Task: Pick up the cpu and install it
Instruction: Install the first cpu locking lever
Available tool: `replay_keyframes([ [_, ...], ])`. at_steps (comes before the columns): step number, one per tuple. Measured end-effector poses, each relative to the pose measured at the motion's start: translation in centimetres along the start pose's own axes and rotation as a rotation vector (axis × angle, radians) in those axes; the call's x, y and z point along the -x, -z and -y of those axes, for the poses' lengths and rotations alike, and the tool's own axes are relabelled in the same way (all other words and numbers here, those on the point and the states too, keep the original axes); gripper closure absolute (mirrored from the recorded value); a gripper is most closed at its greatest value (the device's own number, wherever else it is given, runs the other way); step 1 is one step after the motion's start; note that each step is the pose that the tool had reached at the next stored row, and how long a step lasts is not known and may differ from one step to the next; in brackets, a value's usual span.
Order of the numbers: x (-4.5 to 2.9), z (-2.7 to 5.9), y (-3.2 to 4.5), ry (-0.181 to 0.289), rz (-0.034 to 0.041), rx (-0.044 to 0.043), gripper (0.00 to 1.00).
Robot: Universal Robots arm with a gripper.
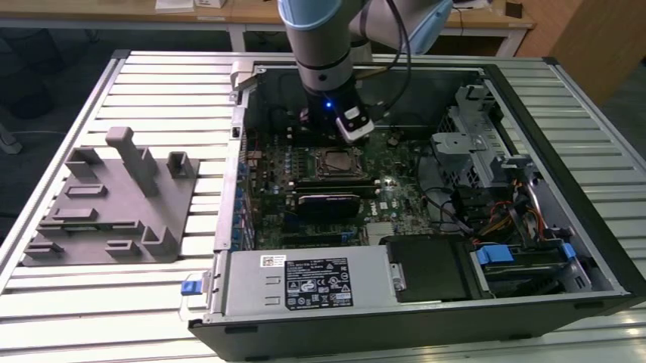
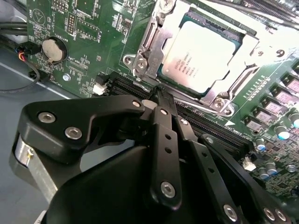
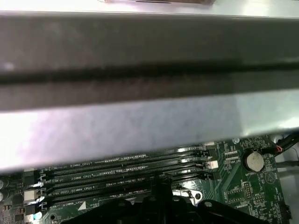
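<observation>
my gripper (image 2: 161,93): clenched, the black fingers (image 2: 164,140) pressed together with nothing between them. in the second wrist view the tips sit at the near edge of the socket frame, over the memory slots (image 2: 205,123); whether they touch the board i cannot tell.

my arm (image 1: 323,45): in the exterior view it comes down into the open computer case (image 1: 565,227), its wrist with a blue light standing over the far part of the motherboard (image 1: 404,189).

cpu (image 2: 198,56): lying flat in its socket (image 2: 145,51) on the motherboard, pale silver top up, framed by the metal load plate. it is just beyond my fingertips and apart from them. in the exterior view it shows as a small square (image 1: 335,160) just in front of my wrist.

memory slots, first wrist view (image 3: 121,175): long dark rows running across the green board, just ahead of my fingertips (image 3: 161,184). a grey wall of the case (image 3: 140,126) rises behind them.

coin battery (image 2: 51,49): round and silver, on the board off to one side of the socket; also seen in the first wrist view (image 3: 254,161).

grey fixture block (image 1: 106,200): on the slatted table (image 1: 121,302), outside the case at the exterior view's left, well apart from me.

power supply (image 1: 302,280): grey box with a label in the near corner of the case.
</observation>
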State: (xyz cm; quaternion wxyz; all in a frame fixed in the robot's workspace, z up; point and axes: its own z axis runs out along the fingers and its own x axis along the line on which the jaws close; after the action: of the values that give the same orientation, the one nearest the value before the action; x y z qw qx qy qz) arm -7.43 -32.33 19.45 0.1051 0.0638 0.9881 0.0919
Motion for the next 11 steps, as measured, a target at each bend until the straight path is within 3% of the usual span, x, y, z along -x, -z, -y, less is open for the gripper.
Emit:
replay_keyframes([
  [11, -0.07, 0.05, 0.19, 0.000, 0.0029, 0.0034, 0.89],
])
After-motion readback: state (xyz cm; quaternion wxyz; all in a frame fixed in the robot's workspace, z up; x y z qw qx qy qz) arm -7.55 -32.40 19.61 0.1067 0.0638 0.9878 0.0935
